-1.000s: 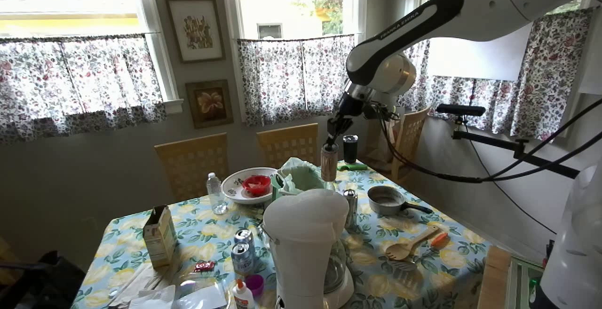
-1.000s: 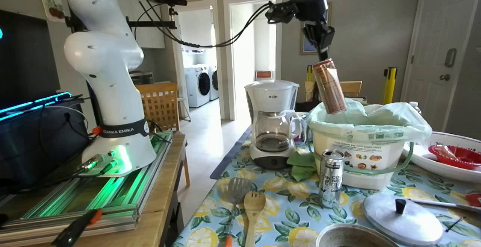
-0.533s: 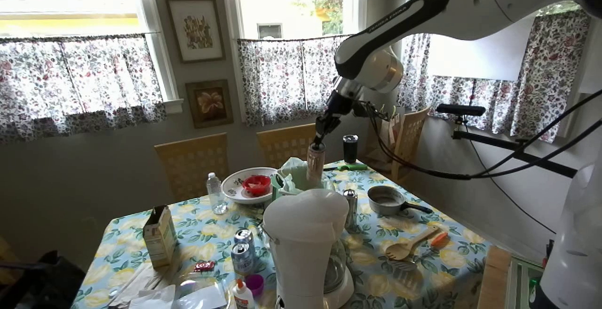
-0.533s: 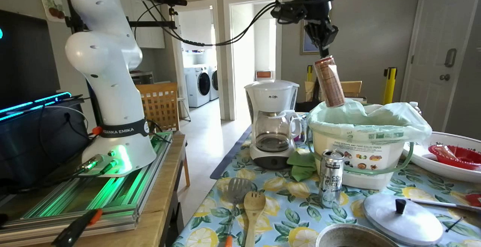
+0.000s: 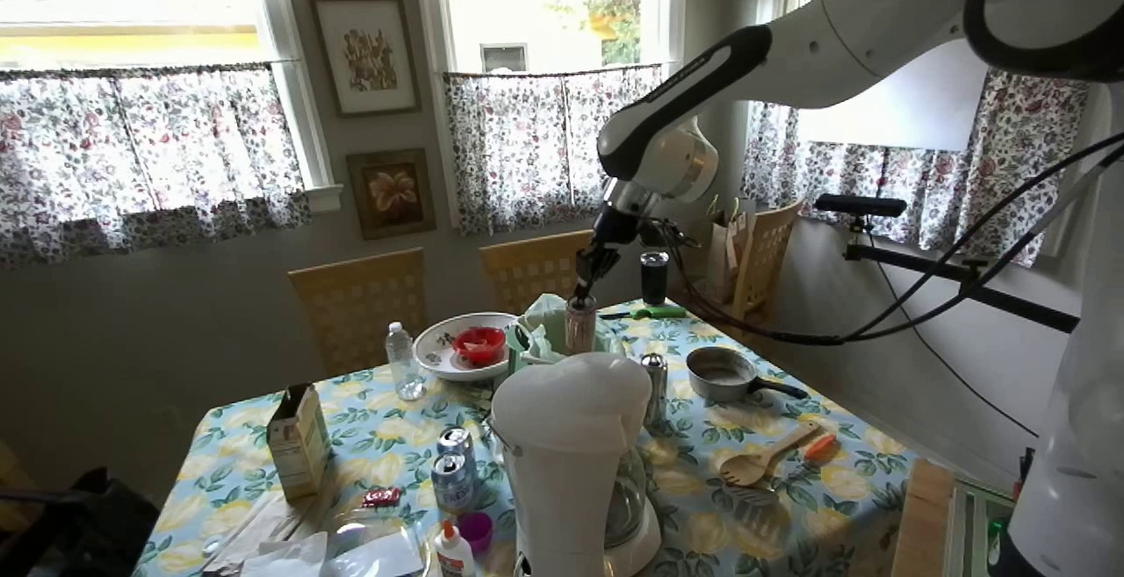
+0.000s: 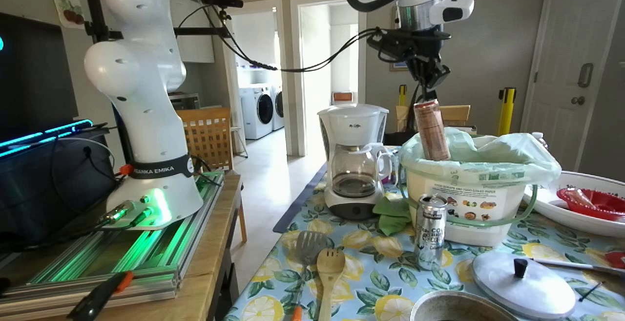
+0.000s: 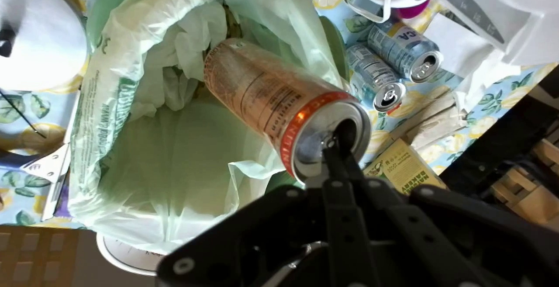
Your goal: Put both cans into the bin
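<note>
In an exterior view, the bin (image 6: 471, 200) stands on the table (image 6: 371, 287), right of the coffee maker (image 6: 352, 138). The tilted can (image 6: 432, 131) hangs from the gripper (image 6: 426, 97) at the left part of the bin's mouth. The upright can (image 6: 430, 233) stands directly before the bin. The lid (image 6: 525, 289) lies before the bin and right of the upright can. The spatula (image 6: 309, 249) lies left of the spoon (image 6: 331, 265).

In an exterior view, the coffee maker stands before the bin. Two further cans (image 5: 452, 484) stand left of the coffee maker; the pan (image 5: 718, 388) stands to its right. The dish (image 5: 434, 349) stands just left of the bin, with the bowl (image 5: 479, 357) in it.
</note>
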Controlling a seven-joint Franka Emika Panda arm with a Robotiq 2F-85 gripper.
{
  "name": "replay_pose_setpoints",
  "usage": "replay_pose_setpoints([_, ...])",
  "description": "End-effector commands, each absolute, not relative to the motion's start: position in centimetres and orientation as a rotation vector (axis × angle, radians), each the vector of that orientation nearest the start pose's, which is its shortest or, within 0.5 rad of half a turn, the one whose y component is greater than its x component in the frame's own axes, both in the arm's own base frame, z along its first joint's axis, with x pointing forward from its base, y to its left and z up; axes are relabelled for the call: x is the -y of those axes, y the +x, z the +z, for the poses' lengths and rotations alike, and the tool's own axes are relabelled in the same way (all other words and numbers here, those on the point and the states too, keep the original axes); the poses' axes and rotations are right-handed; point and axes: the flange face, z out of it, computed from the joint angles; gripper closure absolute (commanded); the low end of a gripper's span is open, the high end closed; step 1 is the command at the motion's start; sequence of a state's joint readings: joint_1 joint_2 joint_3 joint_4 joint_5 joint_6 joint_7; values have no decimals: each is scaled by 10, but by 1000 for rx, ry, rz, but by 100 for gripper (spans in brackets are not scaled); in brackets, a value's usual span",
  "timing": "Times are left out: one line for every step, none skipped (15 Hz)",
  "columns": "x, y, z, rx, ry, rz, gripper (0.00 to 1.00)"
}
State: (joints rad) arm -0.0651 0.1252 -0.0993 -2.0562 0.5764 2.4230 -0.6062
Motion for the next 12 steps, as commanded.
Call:
replay_pose_setpoints([101,610,380,83,-2757,-514,100])
replay_pose_setpoints([103,614,372,82,-2756,-506,100])
replay_pose_setpoints([104,618,364,81,-2756,-497,100])
replay_pose_setpoints([106,621,357,83,-2753,-487,100])
replay_pose_setpoints([108,624,350,77,-2757,-477,100])
replay_pose_setpoints([110,626,344,74,-2758,-466,100])
replay_pose_setpoints([112,628,338,71,-2757,-453,100])
replay_pose_setpoints([113,630,331,66,-2761,-441,100])
replay_pose_setpoints([113,631,325,68,-2762,-428,100])
replay_pose_setpoints([114,631,320,66,-2759,-414,100])
replay_pose_setpoints([113,631,316,68,-2757,-405,100])
replay_pose_setpoints([113,631,311,67,-2763,-398,100])
